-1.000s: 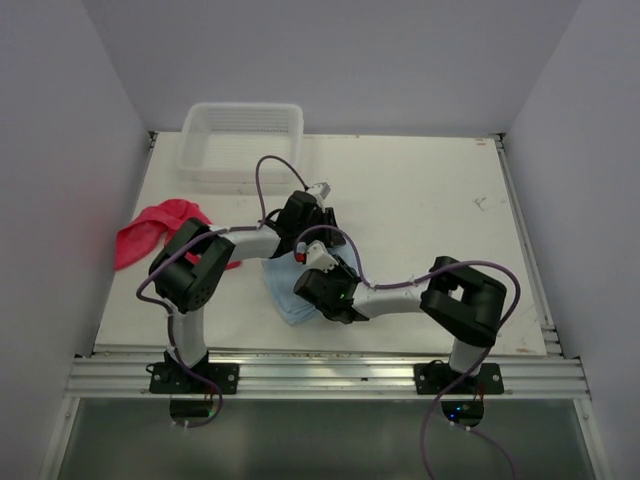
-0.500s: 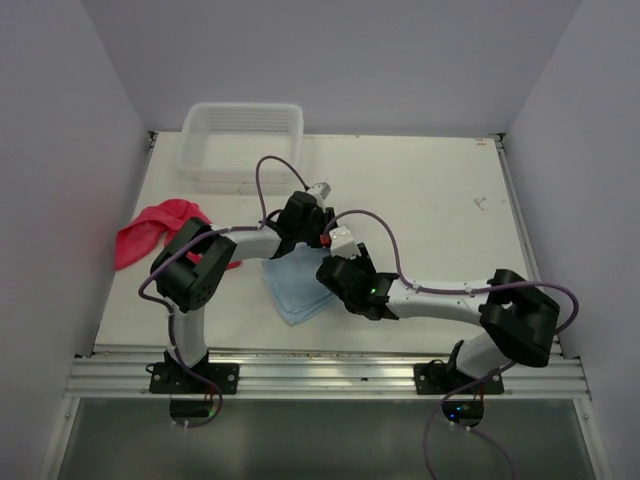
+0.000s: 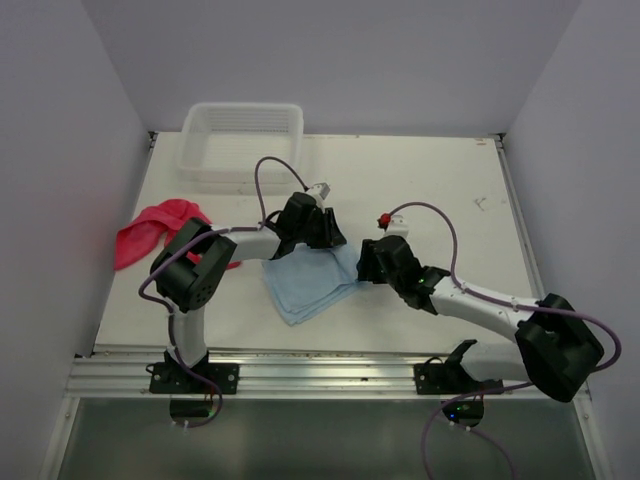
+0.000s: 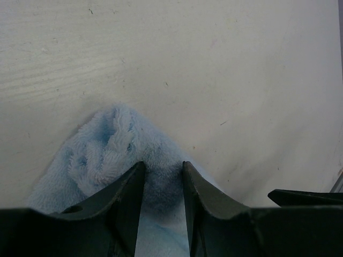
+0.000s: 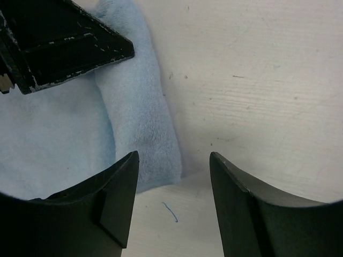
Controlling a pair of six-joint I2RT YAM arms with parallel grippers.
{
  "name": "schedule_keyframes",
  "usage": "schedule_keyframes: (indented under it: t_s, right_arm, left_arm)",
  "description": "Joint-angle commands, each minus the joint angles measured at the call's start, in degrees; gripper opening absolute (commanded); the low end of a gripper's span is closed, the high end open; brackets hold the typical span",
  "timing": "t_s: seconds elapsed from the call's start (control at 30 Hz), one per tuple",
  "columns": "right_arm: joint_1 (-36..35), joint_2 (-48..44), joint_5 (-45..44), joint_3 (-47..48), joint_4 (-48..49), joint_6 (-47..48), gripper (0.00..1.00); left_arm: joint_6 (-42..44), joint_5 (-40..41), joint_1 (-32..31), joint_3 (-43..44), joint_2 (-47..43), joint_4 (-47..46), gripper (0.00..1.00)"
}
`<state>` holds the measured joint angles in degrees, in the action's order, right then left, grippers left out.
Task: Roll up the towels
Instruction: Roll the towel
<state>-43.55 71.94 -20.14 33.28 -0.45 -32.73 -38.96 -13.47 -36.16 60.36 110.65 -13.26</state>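
Observation:
A light blue towel [image 3: 300, 288] lies on the white table, between the two arms. My left gripper [image 3: 330, 236] is at its far corner; in the left wrist view the jaws [image 4: 162, 168] are closed on a bunched fold of the blue towel [image 4: 115, 144]. My right gripper [image 3: 366, 262] is open and empty, at the towel's right edge. In the right wrist view [image 5: 172, 158] its jaws stand wide apart over the table, and a narrow folded strip of the towel [image 5: 140, 123] runs just left of the gap. The left gripper's finger [image 5: 64, 43] shows at the upper left.
A crumpled red towel [image 3: 150, 232] lies at the left table edge, beside the left arm. A clear plastic basket [image 3: 240, 135] stands at the back left. Bare table [image 3: 450, 190] stretches to the right. A short blue thread [image 5: 170, 212] lies on the table.
My right arm has swung right and pulled back off the blue towel, from over its middle to its right edge. The towel now lies uncovered. The left gripper has stayed at the far corner.

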Motion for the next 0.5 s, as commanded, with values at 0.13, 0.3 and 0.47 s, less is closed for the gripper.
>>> schedule_keyframes:
  t_s: [0.13,0.3,0.47]
  right_arm:
    - [4.88,2.41,13.72,-1.55,9.15,-5.59,0.6]
    - [6.02,4.25,15.92,-2.43,11.61,-6.12,0.61]
    - [6.46,7.07,15.31,-3.22,12.84,-5.15,0.61]
  left_arm:
    - [0.73,1.35,-0.58,-2.44,0.71,4.64,0.39]
    - [0.73,1.52,-0.58,-2.61,0.27,4.73,0.39]
    - [0.99,1.61,-0.49,-2.88,-0.43,5.08,0.39]
